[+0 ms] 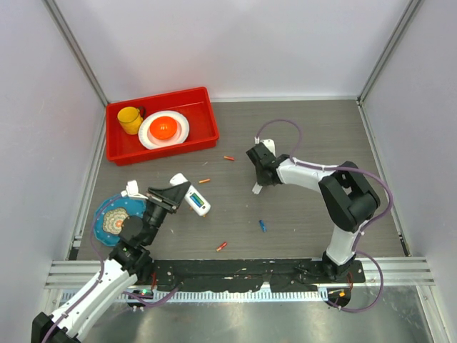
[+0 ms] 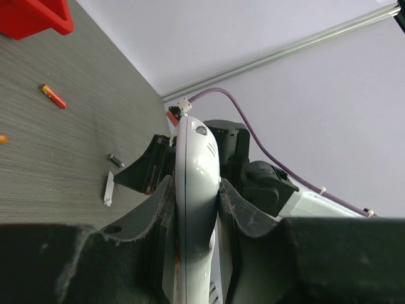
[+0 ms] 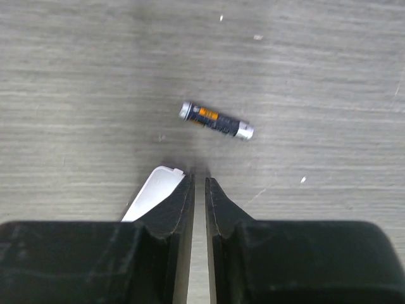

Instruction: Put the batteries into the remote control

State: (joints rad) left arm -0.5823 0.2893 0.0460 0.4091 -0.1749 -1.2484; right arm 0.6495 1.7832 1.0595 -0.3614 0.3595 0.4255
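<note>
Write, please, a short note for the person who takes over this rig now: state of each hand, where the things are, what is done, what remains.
Left hand: shut on the remote control, held up off the table.
Right hand: nearly shut, holding nothing, low over the table with a dark battery just ahead and the white cover piece beside its fingers.
Other batteries lie loose: red, blue, orange, red.
Done: remote picked up, cover off.
Left: no battery visibly loaded; pick them up and insert them.

The grey wood-grain tabletop [image 1: 300,207] is viewed whole from above and behind. Low, close wrist views are aimed along their fingers; the short white plastic cover piece [image 3: 152,193] is shared by all three.
</note>
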